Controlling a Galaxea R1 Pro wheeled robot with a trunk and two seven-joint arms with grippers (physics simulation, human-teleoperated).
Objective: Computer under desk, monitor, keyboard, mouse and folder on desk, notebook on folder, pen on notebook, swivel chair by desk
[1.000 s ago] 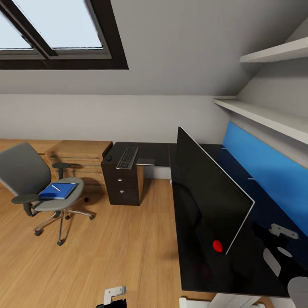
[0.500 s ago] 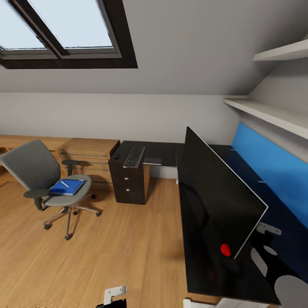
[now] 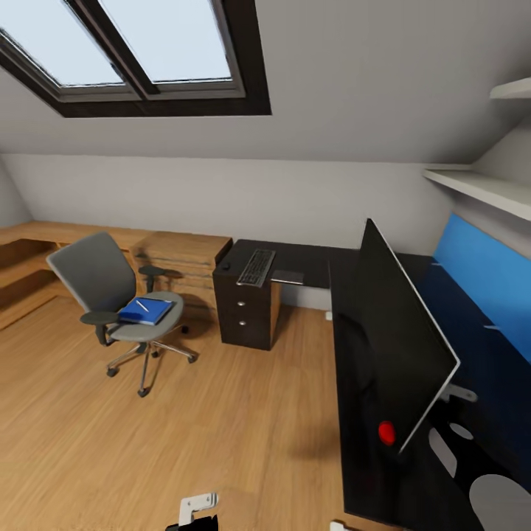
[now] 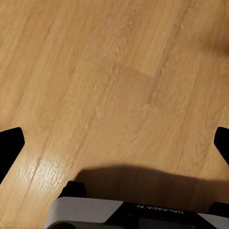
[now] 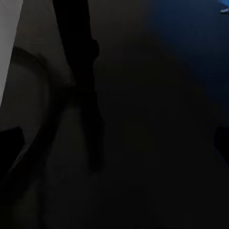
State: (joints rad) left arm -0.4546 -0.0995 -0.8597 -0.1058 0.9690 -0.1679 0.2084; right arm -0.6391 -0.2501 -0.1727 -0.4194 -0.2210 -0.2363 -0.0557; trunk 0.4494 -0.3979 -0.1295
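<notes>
The black-topped desk (image 3: 361, 472) runs along the right, with the wide black monitor (image 3: 398, 346) standing on it. On its far wing lie the keyboard (image 3: 257, 267), the small black mouse (image 3: 226, 266) and a thin dark grey notebook (image 3: 287, 277). The grey swivel chair (image 3: 103, 284) stands apart on the floor to the left. On its seat lies the blue folder (image 3: 146, 311) with the white pen (image 3: 141, 304) on top. The computer is out of view. My left gripper (image 4: 114, 145) is open over bare floor. My right gripper (image 5: 114, 143) is open above the dark desk top, near the monitor's stem (image 5: 81, 71).
A dark drawer cabinet (image 3: 247, 313) stands under the desk's far wing, with oak units (image 3: 184, 254) beside it along the back wall. A blue back panel (image 3: 479, 280) and white shelves (image 3: 472, 188) line the right. Open oak floor (image 3: 221, 420) lies between me and the chair.
The whole picture has shifted to the right, so the camera has turned left. The chair, folder and keyboard have not moved in the room, but the monitor has turned on the desk.
</notes>
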